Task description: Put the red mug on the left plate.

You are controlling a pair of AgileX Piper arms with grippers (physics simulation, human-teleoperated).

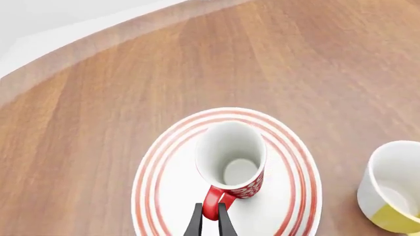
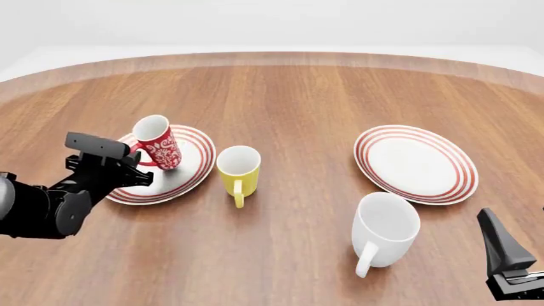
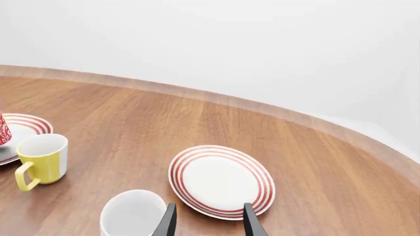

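Nearest the front camera, the right gripper (image 3: 207,220) hangs with fingers spread, holding nothing, beside the white mug (image 2: 384,229). Farther left, the left gripper (image 1: 210,220) pinches the handle of the red mug (image 2: 158,141), which tilts over the left plate (image 2: 195,159), just beside the yellow mug (image 2: 238,171).

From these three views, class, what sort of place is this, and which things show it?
Probably a simulated tabletop test scene, not a real dining room: a bare rectangular wooden table against blank white, crockery only, such as the red mug over the left plate, and two robot arms.
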